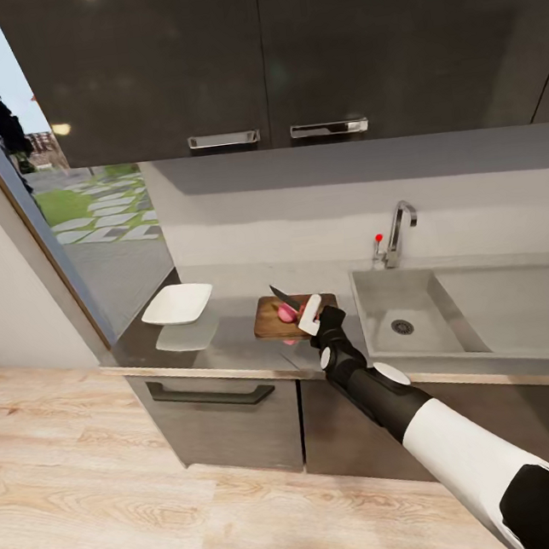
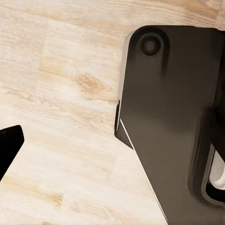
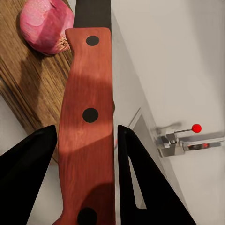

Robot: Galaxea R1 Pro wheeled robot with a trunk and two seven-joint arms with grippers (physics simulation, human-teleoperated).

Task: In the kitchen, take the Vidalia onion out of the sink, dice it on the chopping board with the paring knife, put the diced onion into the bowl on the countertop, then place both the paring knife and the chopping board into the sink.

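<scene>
The knife [image 3: 89, 117] is clamped by its red handle between the two dark fingers [image 3: 28, 173] of the right gripper [image 1: 312, 314]; its long axis runs along the fingers, and in the head view the dark blade [image 1: 282, 296] points away from the robot and toward the back wall, slanting left over the board [image 1: 273, 316]; the onion [image 3: 46, 24] lies on the board just beside the blade where it meets the handle, close enough that contact cannot be ruled out; the board sits on the countertop [image 1: 231, 340] near its front edge, just left of the sink [image 1: 416, 309]; the white bowl [image 1: 177, 304] stands near the countertop's left end, well apart from the board; the right arm reaches forward and left from the shoulder, elbow slightly bent; whether the left gripper's fingers [image 2: 9, 145] are wide or narrow cannot be told; they hang above the wooden floor [image 2: 61, 93], beside the robot's dark base [image 2: 168, 117].
</scene>
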